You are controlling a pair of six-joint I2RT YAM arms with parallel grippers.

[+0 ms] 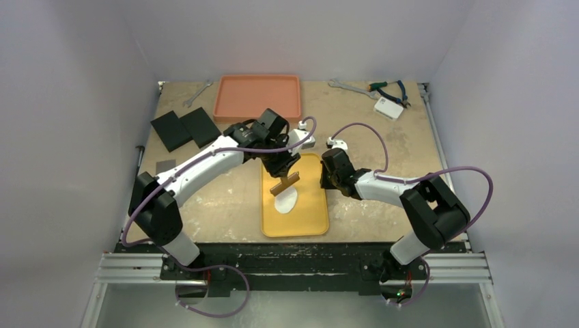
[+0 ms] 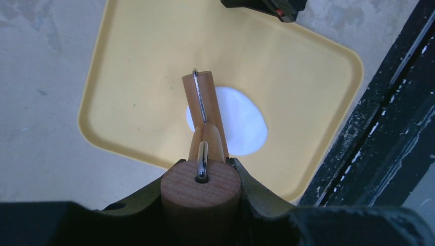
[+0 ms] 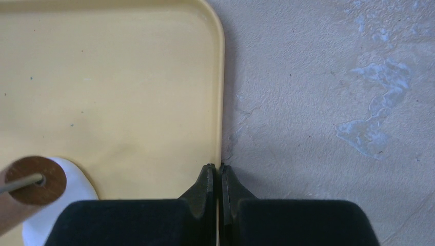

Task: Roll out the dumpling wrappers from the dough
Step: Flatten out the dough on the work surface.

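A flat oval sheet of white dough (image 1: 287,201) lies on the yellow tray (image 1: 311,222); it also shows in the left wrist view (image 2: 243,125) and at the bottom left of the right wrist view (image 3: 77,197). No small round dumpling wrappers are in view. My left gripper (image 1: 283,164) (image 2: 202,165) is shut on the handle of a wooden roller (image 1: 285,183) (image 2: 205,100), whose barrel hangs over the dough's far edge. My right gripper (image 1: 328,179) (image 3: 220,171) is shut on the tray's right rim (image 3: 219,102).
An orange tray (image 1: 258,96) stands at the back. Two black pads (image 1: 184,128) and a grey square (image 1: 166,166) lie at the left. A wrench, pliers (image 1: 390,90) and a white box (image 1: 388,107) lie at the back right, another wrench at the back left.
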